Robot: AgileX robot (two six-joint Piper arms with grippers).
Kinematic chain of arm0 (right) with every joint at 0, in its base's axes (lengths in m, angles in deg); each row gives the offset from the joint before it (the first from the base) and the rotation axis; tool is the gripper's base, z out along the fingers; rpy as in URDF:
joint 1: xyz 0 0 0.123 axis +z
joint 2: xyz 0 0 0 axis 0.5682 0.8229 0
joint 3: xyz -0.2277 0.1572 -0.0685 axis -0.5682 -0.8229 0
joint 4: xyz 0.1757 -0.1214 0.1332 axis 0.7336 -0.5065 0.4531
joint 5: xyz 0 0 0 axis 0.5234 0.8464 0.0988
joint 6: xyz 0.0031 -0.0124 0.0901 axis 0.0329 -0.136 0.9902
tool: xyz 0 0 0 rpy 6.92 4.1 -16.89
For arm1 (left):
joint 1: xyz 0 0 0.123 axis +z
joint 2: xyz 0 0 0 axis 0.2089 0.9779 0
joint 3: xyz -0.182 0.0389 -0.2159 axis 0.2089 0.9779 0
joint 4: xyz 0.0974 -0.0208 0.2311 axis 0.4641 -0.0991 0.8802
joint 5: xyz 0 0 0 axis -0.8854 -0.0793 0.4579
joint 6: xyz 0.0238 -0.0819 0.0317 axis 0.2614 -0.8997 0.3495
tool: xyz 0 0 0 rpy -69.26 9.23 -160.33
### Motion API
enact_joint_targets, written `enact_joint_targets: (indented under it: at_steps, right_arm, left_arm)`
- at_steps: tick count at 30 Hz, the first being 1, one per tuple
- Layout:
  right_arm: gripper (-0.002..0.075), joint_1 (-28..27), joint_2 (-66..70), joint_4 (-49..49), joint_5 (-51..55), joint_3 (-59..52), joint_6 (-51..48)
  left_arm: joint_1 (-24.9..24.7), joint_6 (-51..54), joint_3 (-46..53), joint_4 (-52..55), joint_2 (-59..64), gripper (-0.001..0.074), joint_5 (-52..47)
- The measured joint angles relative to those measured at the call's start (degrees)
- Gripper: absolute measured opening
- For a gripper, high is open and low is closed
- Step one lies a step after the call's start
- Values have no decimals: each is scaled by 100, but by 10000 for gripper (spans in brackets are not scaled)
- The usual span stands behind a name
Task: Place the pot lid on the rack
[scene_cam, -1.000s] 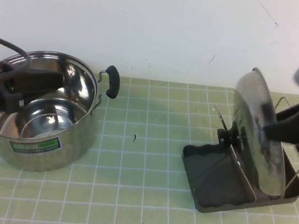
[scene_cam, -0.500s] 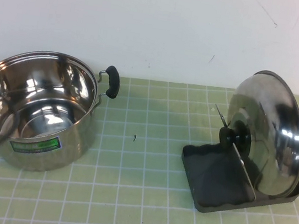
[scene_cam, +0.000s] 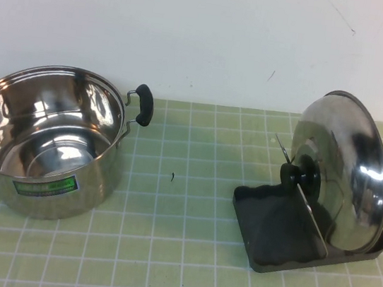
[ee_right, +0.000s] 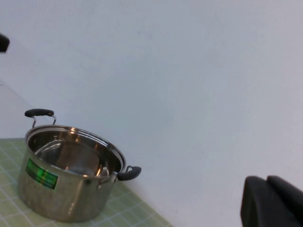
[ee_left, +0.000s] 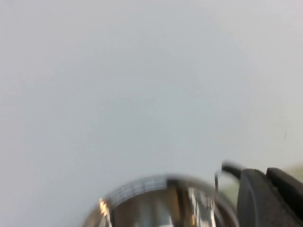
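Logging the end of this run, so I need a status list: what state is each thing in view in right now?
Lid: standing on edge in the rack, knob facing the pot, nothing holding it.
Rack: flat on the mat, holding the lid.
Pot: upright, uncovered, empty.
Left hand: off the high view, near the pot.
Right hand: off the high view, away from the lid.

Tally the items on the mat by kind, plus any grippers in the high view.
Pot lid: 1, upright in the rack
Rack: 1
Pot: 1
Left gripper: 0 in high view; only a dark part in its wrist view
Right gripper: 0 in high view; likewise
Total on mat: 3
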Motion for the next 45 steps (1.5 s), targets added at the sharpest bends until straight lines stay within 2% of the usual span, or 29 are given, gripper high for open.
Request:
enact_joint_targets:
  at_steps: [7,13,24,28,31,34,37,39,41,43,45]
  right_arm:
    - [-1,0,-50,697,-413,-549,-19]
    - [-1,0,-50,878,-760,-666,-19]
    - [-1,0,-50,902,-782,-666,-19]
    - [-1,0,-50,890,-815,-666,-19]
    - [-1,0,-50,799,-1374,-853,-19]
    - [-1,-81,-173,-304,-2099,-1305,639]
    - [-1,-352,-411,-2793,-2589,-1983,3160]
    - [-1,-665,-625,-4604,-2589,-2439,5257]
    - [-1,-975,-861,-5827,-2469,-2775,6713]
    - [-1,-1279,-1138,-6523,-2356,-3022,7311]
    - [-1,-1592,-1376,-6823,-2195,-3111,7496]
  left_arm:
    - [-12,-51,73,48,-1099,1,423]
    - [-12,-51,101,91,-1180,1,1440]
    - [-12,-210,101,202,-1213,1,3298]
    - [-12,-334,101,201,-1213,1,3354]
    - [-12,-375,101,201,-1213,1,3301]
    - [-16,-398,101,201,-1213,0,3321]
    - [-16,-401,101,201,-1213,0,3358]
    - [-16,-401,101,201,-1213,0,3358]
    - [-16,-401,101,201,-1213,-1,3358]
    - [-16,-401,101,201,-1213,-1,3358]
    - [-16,-401,101,201,-1213,-1,3358]
